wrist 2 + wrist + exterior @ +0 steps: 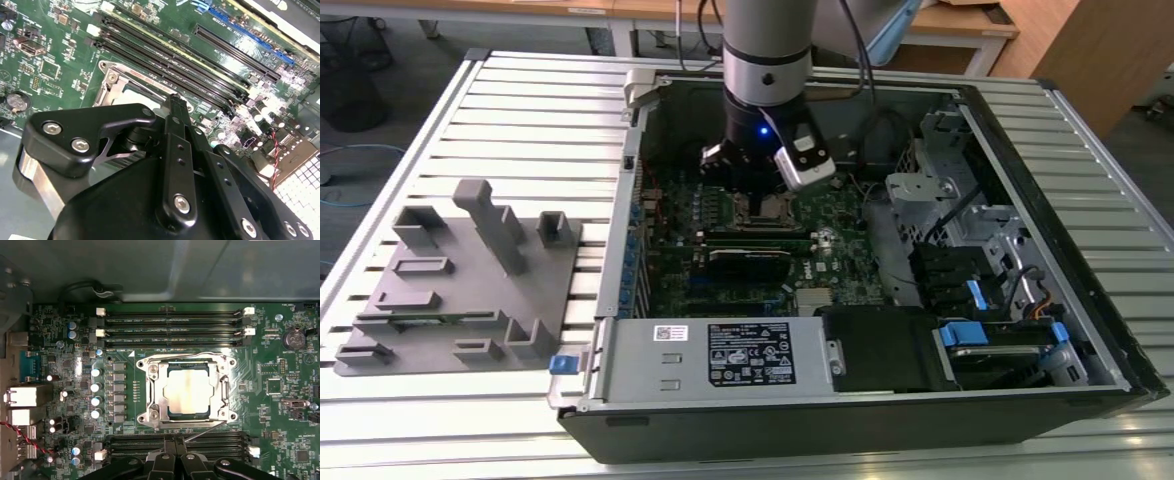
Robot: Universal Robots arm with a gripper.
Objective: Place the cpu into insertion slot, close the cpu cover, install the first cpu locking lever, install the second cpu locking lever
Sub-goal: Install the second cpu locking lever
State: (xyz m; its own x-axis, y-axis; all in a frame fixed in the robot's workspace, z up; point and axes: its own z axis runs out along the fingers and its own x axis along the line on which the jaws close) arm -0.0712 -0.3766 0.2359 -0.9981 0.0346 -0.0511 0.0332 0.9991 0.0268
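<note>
1. One small flat square cpu point(188, 388) with a dull silver-grey top lies seated in the insertion slot point(221, 390), the square socket with a silvery rim on the green motherboard point(280, 405), at the centre of the first wrist view.
2. Over it the thin metal cpu cover point(156, 390), a frame with a large square window, lies flat, and the chip's top shows through that window.
3. A thin wire locking lever point(205, 430) slants away from the socket's lower right corner toward the lower middle of that frame, apart from the cover's edge.
4. Long black memory slots point(170, 327) run in rows just above the socket in that frame, and more lie just below it.
5. The black gripper point(172, 442) sits at the bottom centre of the first wrist view, its fingertips pressed together with no gap and nothing between them, near the lever's free end.
6. In the second wrist view the fingers point(176, 112) meet at a point over the socket's rim point(107, 85).
7. In the exterior view the arm reaches down into the open black computer case point(854, 420), the gripper point(750, 190) above the socket, a white-labelled power supply point(720, 355) at lower centre and a grey plastic fixture point(460, 285) at the left.
</note>
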